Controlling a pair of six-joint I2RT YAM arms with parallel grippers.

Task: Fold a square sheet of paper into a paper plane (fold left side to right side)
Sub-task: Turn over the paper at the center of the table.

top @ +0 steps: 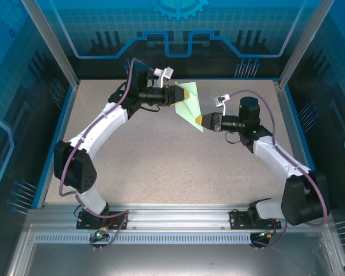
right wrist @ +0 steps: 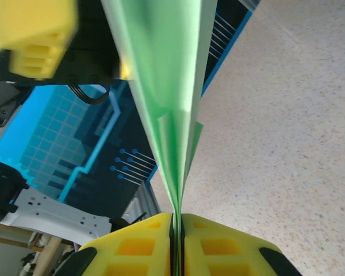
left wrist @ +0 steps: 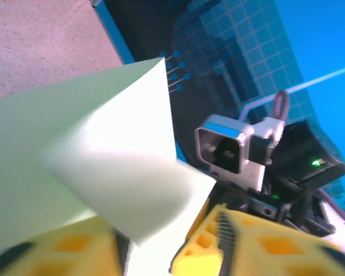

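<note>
Spanning the gap between both arms above the far middle of the table (top: 155, 167), the paper plane (top: 188, 106) has its long axis running far-left to near-right, narrow end pointing near-right; the right gripper (top: 207, 121) is clamped on that narrow end, while the left gripper (top: 175, 95) has its fingers parted around the wide end
</note>
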